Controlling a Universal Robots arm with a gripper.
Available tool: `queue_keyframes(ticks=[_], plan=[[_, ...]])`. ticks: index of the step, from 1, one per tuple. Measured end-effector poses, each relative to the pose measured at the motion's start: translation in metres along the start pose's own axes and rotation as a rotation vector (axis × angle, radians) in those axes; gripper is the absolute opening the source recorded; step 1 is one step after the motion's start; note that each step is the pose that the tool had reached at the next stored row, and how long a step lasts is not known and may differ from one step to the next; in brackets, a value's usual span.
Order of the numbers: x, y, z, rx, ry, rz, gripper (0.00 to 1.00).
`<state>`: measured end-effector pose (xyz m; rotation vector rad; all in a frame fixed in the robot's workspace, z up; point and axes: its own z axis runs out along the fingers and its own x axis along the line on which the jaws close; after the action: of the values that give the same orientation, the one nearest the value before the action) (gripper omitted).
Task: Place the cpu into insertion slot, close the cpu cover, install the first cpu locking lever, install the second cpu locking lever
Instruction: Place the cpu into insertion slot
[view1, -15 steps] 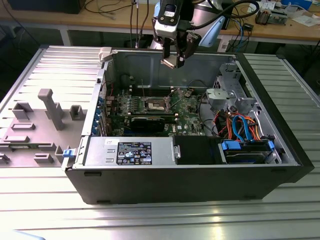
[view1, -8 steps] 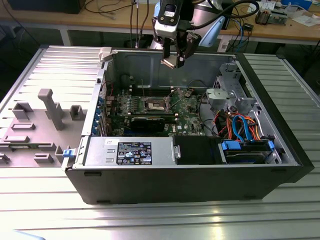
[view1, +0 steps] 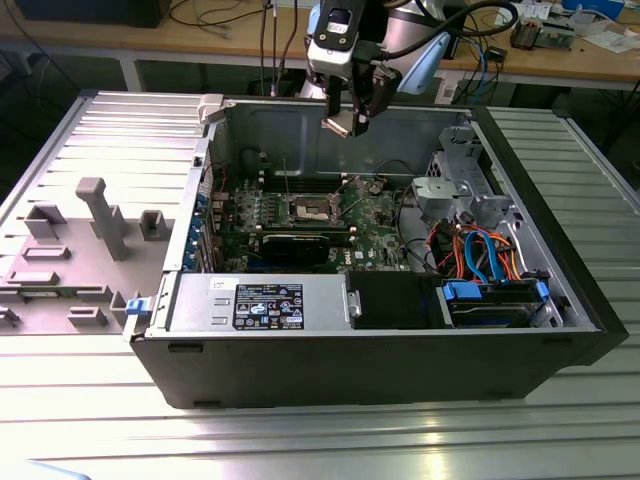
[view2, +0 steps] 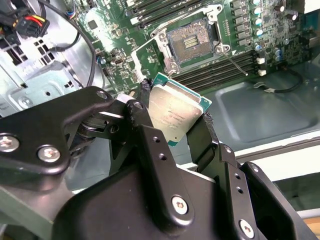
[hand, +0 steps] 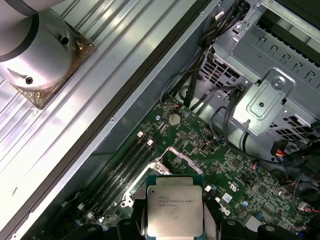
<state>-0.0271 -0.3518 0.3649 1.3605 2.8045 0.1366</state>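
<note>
Second wrist view, nearest item: the hand is clenched on the cpu, one black finger on each of two opposite edges. The chip sits tilted between them, its dull silver top facing the camera and a green rim showing round it. The first wrist view confirms the grasp: the cpu is seated between the tips of the hand, printed top outward.

Beyond the chip lies the insertion slot. Its dark centre is uncovered, inside a shiny metal rim. A thin metal lever stands off from one corner. Long black memory slots run just beside the socket. The cpu is held clear of the slot, not touching it.

On the exterior view, the hand hangs with the cpu above the open computer case, well above the insertion slot on the green circuit board. A boxed power supply occupies the case's near edge. A grey drive cage and blue and orange cables sit toward the exterior view's right.

The case rests on a ribbed metal desk. A grey fixture tray lies beside it on the exterior view's left. A wooden workbench with cabling stands farthest back.
</note>
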Motion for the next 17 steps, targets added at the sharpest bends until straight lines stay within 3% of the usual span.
queue_keyframes(ticks=[1,4,17], plan=[[0.0,-0.0001,0.0005,-0.0005,-0.0024,0.027,0.54],[0.0004,-0.0006,0.0008,-0.0007,-0.0052,0.058,0.54],[0.0014,-0.0019,0.0009,-0.001,-0.0057,0.064,0.54]])
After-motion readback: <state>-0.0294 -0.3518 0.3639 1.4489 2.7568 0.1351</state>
